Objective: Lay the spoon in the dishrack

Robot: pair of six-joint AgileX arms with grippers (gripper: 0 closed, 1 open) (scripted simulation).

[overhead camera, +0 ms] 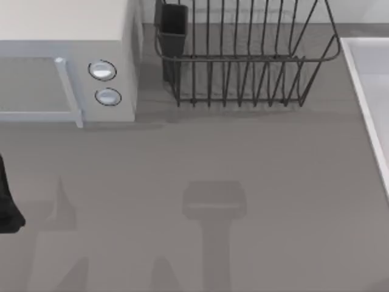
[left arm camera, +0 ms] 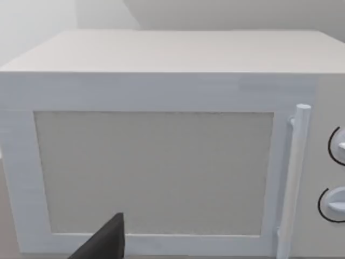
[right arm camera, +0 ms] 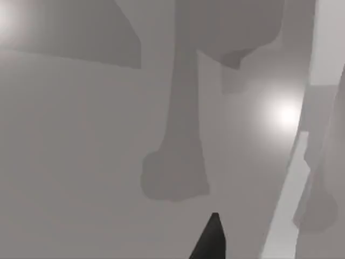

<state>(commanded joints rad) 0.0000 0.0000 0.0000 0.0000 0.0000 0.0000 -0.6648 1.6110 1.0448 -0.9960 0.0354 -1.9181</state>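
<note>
The dishrack [overhead camera: 243,61], a dark grey wire basket with a small dark cutlery cup [overhead camera: 173,27] at its left end, stands at the back of the table, right of centre. The spoon is out of view. A dark part of my left arm [overhead camera: 7,207] sits at the table's left edge. In the left wrist view a dark piece of my left gripper [left arm camera: 102,244] points at the microwave's door. A dark tip of my right gripper [right arm camera: 210,240] hangs over bare grey table.
A white microwave [overhead camera: 67,67] with two round knobs [overhead camera: 102,70] and a bar handle [left arm camera: 294,178] stands at the back left, beside the dishrack. A white raised surface [overhead camera: 372,85] runs along the right edge. Arm shadows fall on the grey table [overhead camera: 273,182].
</note>
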